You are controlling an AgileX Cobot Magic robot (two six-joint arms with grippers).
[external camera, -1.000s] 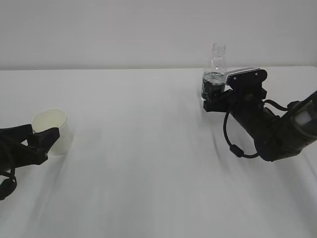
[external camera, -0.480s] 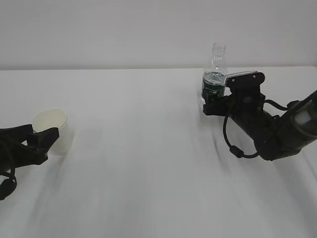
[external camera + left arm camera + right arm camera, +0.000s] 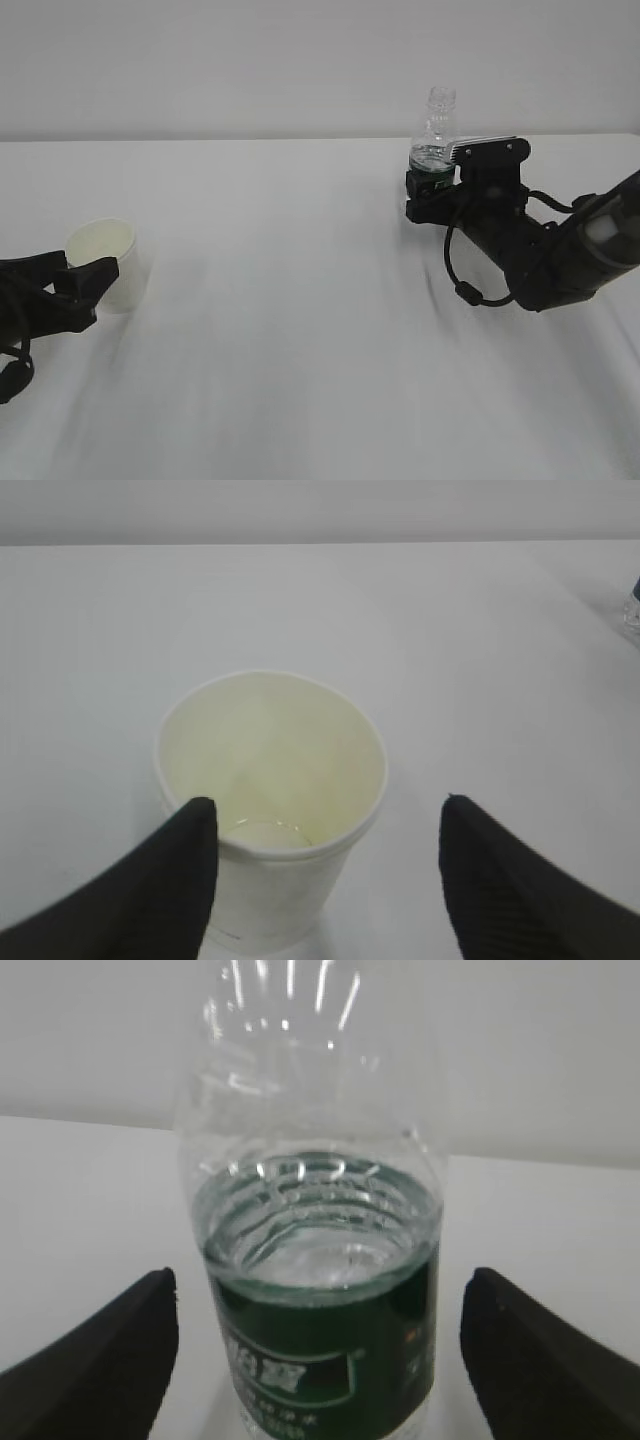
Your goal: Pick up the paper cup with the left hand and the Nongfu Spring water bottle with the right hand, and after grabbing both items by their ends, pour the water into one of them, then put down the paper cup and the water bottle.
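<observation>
the small white tapered paper cup [image 3: 270, 805] stands upright between the spread jaws of the black left gripper [image 3: 325, 880], one finger at its wall. the clear ribbed plastic bottle with a dark green label [image 3: 320, 1260] stands between the black right gripper's [image 3: 320, 1345] wide-spread jaws, untouched.

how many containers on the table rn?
2. A small white paper cup stands at the left edge between the left gripper's fingers; a clear ribbed plastic bottle with a green label stands far right. None seems hidden.
</observation>
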